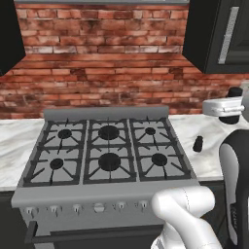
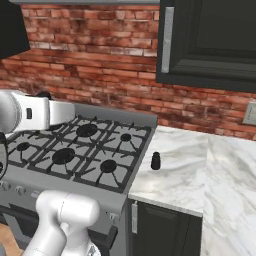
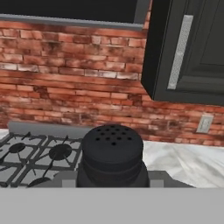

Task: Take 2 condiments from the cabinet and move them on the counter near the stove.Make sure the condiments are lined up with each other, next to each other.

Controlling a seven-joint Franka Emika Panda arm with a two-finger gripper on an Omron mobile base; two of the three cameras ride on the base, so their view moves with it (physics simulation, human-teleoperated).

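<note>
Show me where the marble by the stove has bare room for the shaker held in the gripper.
The counter right of the stove lies bare on all sides of the one condiment standing there, from the brick wall to the front edge. The second condiment sits in the shut gripper. The stove's grates are the crowded part.
</note>
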